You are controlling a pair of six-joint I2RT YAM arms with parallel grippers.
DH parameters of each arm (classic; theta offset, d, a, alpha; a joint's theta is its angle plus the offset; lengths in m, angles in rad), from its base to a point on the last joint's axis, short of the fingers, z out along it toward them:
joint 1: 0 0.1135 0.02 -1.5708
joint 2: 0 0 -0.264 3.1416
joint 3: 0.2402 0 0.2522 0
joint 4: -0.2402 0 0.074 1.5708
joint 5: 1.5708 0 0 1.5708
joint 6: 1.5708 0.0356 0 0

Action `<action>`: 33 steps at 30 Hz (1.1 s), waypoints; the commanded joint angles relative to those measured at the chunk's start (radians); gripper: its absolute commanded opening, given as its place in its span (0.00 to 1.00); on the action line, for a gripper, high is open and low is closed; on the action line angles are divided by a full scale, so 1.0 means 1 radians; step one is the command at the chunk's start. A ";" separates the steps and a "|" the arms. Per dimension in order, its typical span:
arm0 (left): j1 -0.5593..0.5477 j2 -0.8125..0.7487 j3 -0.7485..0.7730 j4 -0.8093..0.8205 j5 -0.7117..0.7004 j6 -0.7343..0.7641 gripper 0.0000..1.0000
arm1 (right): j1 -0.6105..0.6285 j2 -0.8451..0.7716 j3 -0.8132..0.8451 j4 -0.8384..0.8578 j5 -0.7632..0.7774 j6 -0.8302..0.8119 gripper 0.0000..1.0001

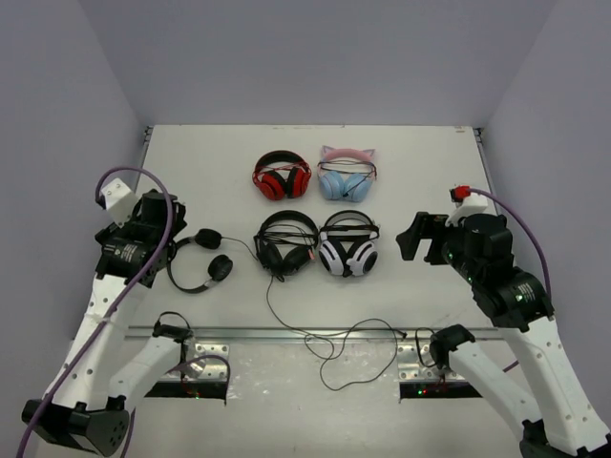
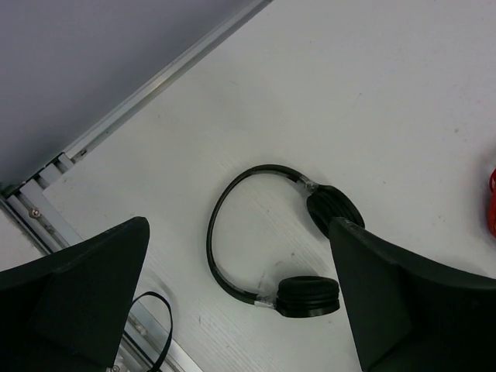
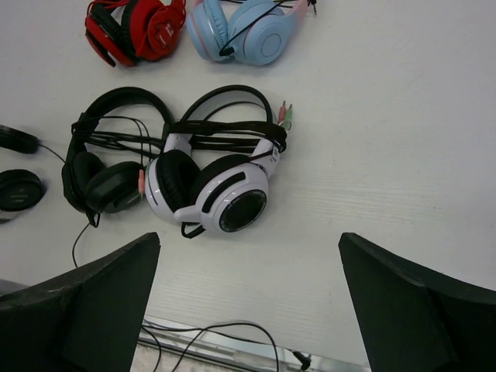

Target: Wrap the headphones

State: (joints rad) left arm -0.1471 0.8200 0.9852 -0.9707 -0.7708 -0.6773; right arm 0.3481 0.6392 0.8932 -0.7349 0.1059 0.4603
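Directly above the headphones (image 2: 308,296), left claw (image 2: 239,232), tilted, agape and empty.

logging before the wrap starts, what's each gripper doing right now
Left gripper: open, holding nothing, above the headphones.
Right gripper: open, holding nothing.

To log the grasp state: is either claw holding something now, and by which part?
Nothing is held. The left claw is open above the headphones; the right claw is open and empty too.
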 commanded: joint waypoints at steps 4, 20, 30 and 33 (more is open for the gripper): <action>0.018 0.134 -0.002 -0.008 0.010 -0.096 1.00 | -0.004 -0.024 -0.014 0.068 -0.014 -0.012 0.99; 0.461 0.465 -0.187 0.248 0.307 -0.085 1.00 | -0.004 -0.013 -0.054 0.117 -0.091 -0.020 0.99; 0.466 0.625 -0.204 0.356 0.479 0.005 0.99 | -0.004 -0.010 -0.112 0.209 -0.101 -0.032 0.99; 0.466 0.692 -0.218 0.356 0.489 -0.010 0.93 | -0.004 -0.027 -0.140 0.235 -0.078 -0.025 0.99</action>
State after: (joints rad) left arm 0.3092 1.4574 0.7822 -0.6460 -0.3195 -0.6907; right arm 0.3481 0.6273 0.7719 -0.5861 0.0154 0.4450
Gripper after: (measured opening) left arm 0.944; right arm 0.992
